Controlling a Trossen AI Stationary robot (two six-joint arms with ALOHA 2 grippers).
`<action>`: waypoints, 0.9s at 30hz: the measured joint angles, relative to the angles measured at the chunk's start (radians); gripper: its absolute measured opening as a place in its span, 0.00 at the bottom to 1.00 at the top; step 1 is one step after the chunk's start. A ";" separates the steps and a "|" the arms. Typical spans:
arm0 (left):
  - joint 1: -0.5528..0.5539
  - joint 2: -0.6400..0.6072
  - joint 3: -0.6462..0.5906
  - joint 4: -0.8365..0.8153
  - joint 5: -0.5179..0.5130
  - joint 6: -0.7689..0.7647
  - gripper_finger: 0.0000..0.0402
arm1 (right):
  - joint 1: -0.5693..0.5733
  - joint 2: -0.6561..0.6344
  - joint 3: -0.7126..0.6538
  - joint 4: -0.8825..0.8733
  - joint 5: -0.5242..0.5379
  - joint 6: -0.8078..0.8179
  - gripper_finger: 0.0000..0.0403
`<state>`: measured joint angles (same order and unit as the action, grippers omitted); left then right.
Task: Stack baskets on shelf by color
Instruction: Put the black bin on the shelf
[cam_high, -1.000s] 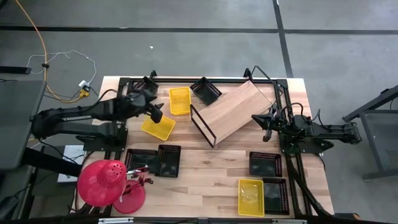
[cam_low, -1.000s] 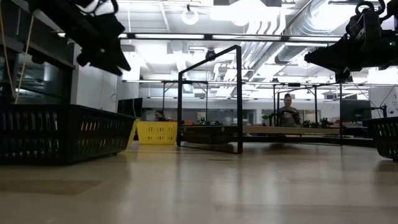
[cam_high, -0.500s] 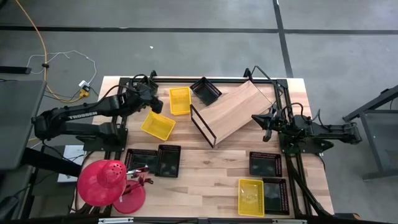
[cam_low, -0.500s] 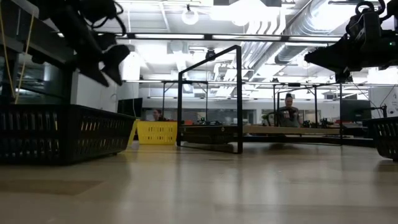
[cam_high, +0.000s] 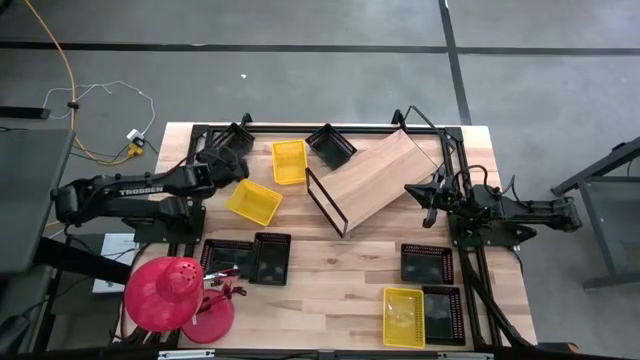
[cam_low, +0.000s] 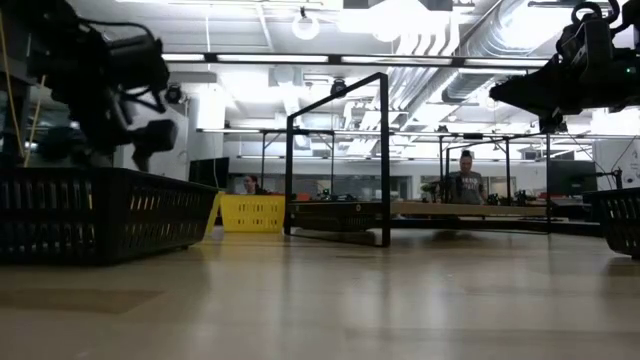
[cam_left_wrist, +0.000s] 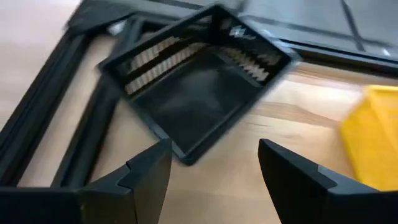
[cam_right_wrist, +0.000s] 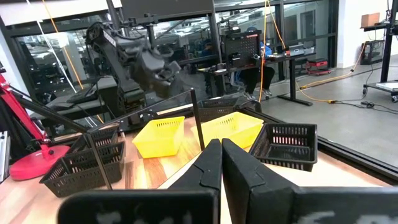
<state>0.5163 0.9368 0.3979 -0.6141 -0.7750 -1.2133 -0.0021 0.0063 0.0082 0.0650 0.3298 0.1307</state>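
The left gripper (cam_high: 236, 160), fingers apart, is hovering over a black basket (cam_left_wrist: 199, 78) at the table's (cam_high: 340, 290) far-left corner. The basket is lying skewed to the table edge. The right gripper (cam_high: 425, 195), fingers together, is waiting beside the shelf (cam_high: 375, 175).

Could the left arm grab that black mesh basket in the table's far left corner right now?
Probably yes: the left end effector hangs open just above the black plastic mesh basket, which sits empty with nothing visible between them.

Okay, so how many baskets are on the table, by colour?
Black baskets: 6
Yellow baskets: 3
Total: 9
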 joint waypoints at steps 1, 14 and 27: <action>-0.003 0.000 -0.012 -0.004 0.001 -0.035 0.57 | 0.000 0.000 0.000 0.000 0.000 0.000 0.00; 0.005 0.027 -0.026 -0.016 -0.132 -0.262 0.57 | 0.000 0.000 0.000 0.000 0.000 0.000 0.00; 0.073 0.211 -0.026 0.063 -0.149 -0.412 0.57 | 0.000 0.000 0.000 0.000 0.000 0.000 0.00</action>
<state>0.5890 1.1481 0.3717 -0.5515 -0.9235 -1.6252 -0.0021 0.0063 0.0082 0.0649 0.3302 0.1307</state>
